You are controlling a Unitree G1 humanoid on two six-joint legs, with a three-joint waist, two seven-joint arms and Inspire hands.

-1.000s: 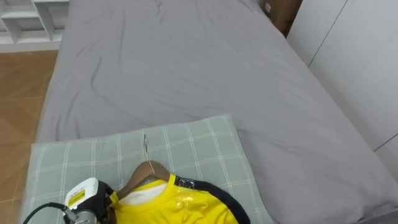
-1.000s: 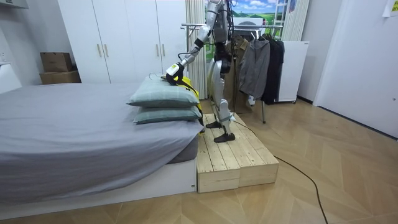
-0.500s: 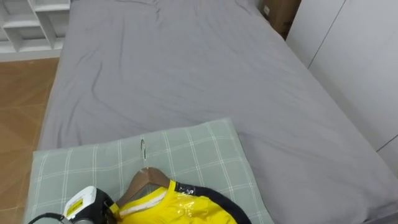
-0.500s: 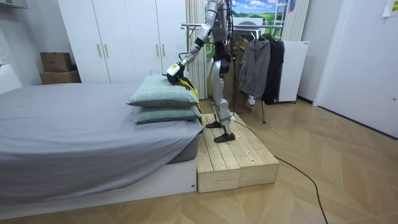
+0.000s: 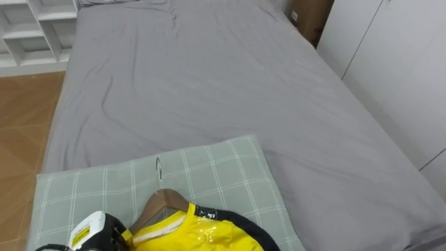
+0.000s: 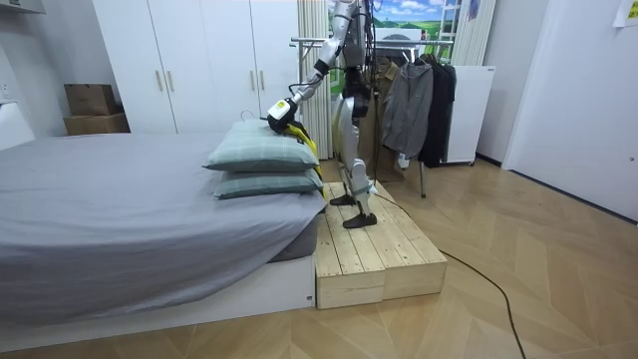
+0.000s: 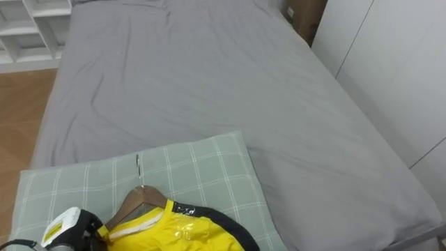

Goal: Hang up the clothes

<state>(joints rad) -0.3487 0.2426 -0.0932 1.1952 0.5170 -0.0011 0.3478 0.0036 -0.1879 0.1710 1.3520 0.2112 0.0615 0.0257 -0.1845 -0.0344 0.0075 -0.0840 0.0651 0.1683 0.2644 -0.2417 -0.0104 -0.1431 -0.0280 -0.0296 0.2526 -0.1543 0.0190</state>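
Since the hook [image 5: 159,168] must reach the rail [image 6: 309,42], the left hand [image 5: 89,234] likely sits low at the hanger [image 5: 162,203] in the yellow shirt [image 5: 202,236]. Clamped or open, I cannot tell.

Bedroom, grey bed [image 5: 209,84], white wardrobes [image 6: 199,60]

I saw 2 pillows [image 6: 259,155] stacked at the bed's [image 5: 209,84] end, the hanger [image 5: 162,202] and shirt [image 5: 202,233] lying on the top one, the platform [image 6: 379,249] against that end.

shirt [image 5: 202,236]: glossy yellow cloth | hanger [image 5: 162,204]: wood, metal hook | pillow [image 5: 216,167]: matt checked cloth | sheet [image 5: 209,77]: matt grey cloth
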